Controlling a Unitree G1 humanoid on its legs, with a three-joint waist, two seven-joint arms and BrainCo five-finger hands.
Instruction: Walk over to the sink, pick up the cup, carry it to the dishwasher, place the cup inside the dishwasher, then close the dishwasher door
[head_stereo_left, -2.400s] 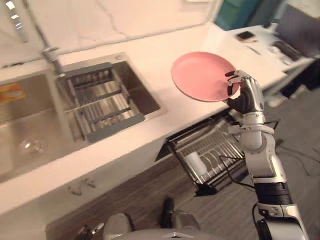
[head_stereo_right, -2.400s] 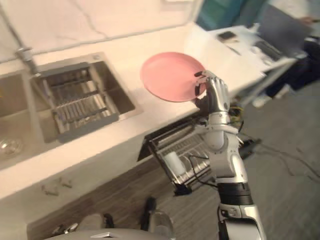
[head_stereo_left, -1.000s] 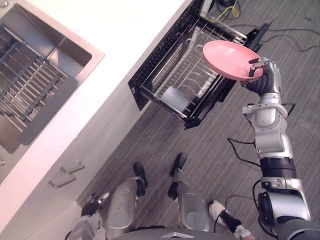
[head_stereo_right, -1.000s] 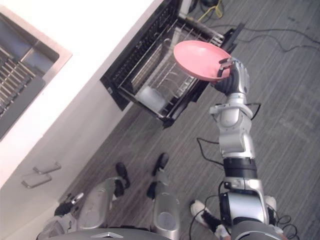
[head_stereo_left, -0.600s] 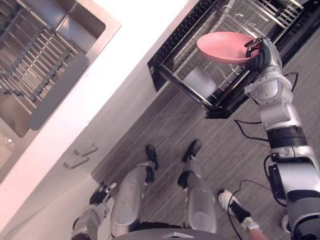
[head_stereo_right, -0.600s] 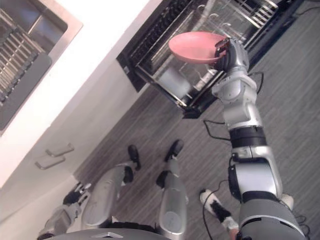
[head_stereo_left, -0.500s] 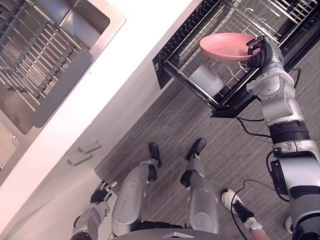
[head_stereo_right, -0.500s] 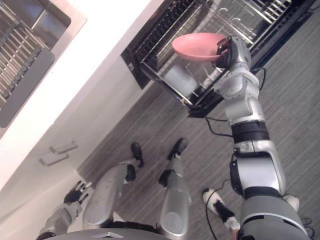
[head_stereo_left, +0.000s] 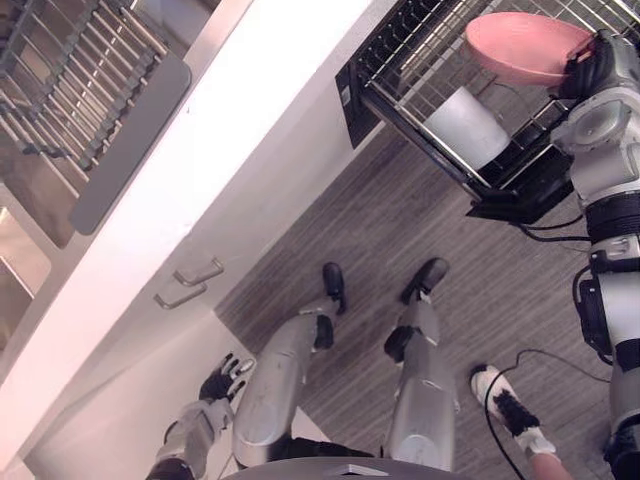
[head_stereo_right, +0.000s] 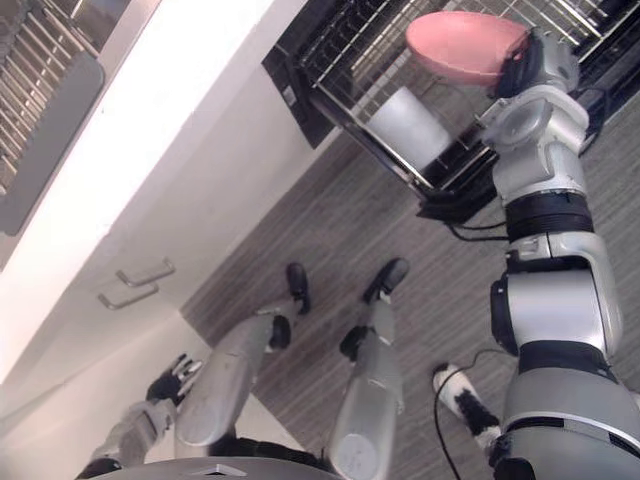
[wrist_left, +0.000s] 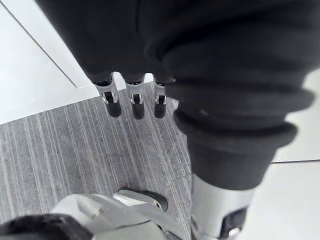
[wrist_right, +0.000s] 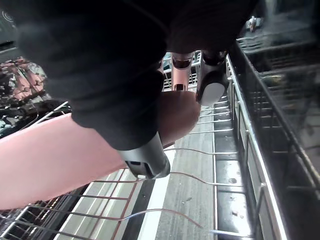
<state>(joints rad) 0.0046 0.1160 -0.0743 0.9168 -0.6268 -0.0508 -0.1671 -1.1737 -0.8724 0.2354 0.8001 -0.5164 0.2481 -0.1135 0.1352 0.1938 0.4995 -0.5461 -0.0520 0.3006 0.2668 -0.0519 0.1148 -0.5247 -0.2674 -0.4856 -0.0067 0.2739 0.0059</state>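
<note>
- We have the right hand (head_stereo_left: 588, 68) up over the dishwasher, thumb and fingers curled tight onto the rim of a pink plate (head_stereo_left: 522, 45). It is a plate in that hand, not a cup.
- The cup (head_stereo_left: 466, 126), white, already sits in the pulled-out rack (head_stereo_left: 405, 50), near its front edge and on our side of the plate.
- Here's the relation that counts: the plate reaches out from the hand toward our left, face tilted, hanging right above the rack wires. The wrist view puts those wires just beneath the pink underside, though we can't tell whether they touch.
- So the rack lies straight down from the load, and we judge the next move to be a short lowering and tilt to get the rim between the wires.
- The cup is near enough below that a careless drop could knock it.
- The right hand is the near one by a long way. The left hand (head_stereo_left: 226, 380) hangs low at our side, well apart, fingers (wrist_left: 136, 102) straight over the floor (wrist_left: 60, 150), holding nothing.
- Placing comes first; the dishwasher is open and not yet shut.
</note>
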